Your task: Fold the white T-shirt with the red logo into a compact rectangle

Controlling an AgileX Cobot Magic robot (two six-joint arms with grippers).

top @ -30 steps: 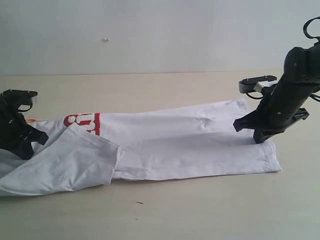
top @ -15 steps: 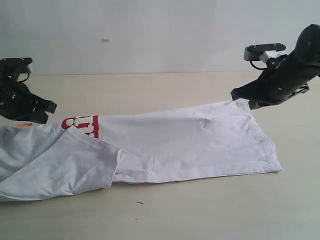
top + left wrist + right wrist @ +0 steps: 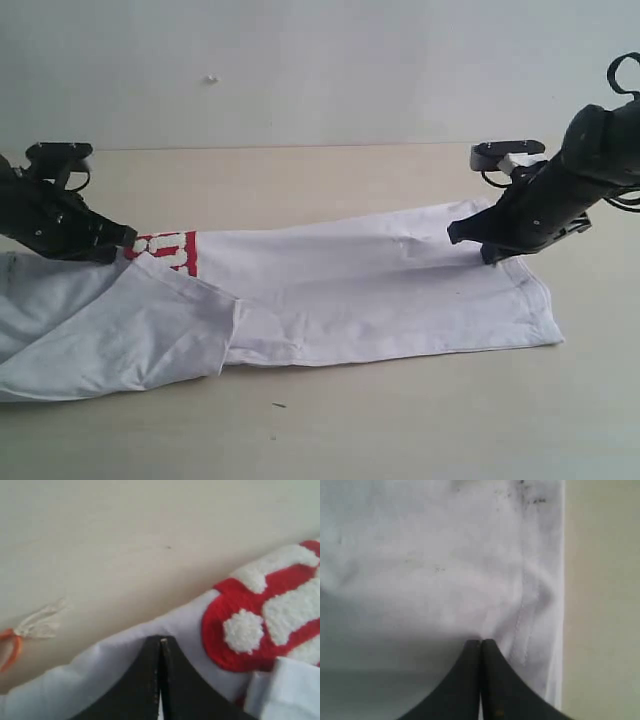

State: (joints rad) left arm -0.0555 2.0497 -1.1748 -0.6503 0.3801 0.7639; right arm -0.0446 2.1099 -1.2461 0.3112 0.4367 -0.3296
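Note:
The white T-shirt (image 3: pixel 350 290) lies folded into a long strip across the table, its left end doubled over in a flap (image 3: pixel 130 320). Part of the red logo (image 3: pixel 170 250) shows beside that flap, and close up its fuzzy white letters sit on thick red (image 3: pixel 235 650). My left gripper (image 3: pixel 125 243) is shut, its tips (image 3: pixel 160 641) resting on the cloth (image 3: pixel 100 665) next to the logo with no fabric between them. My right gripper (image 3: pixel 487 258) is shut too, its tips (image 3: pixel 481 642) down on the shirt (image 3: pixel 435 570) near the stitched hem (image 3: pixel 540 595).
The beige table (image 3: pixel 350 180) runs back to a pale wall (image 3: pixel 300 70). An orange loop with a frayed white tassel lies on the table beyond the shirt's edge. A small dark speck (image 3: pixel 278 405) sits on the table in front of the shirt.
Both arms lifted off the shirt half a second ago and have come back down: the left now beside the logo, the right onto the far hem corner. The jaws stayed shut.

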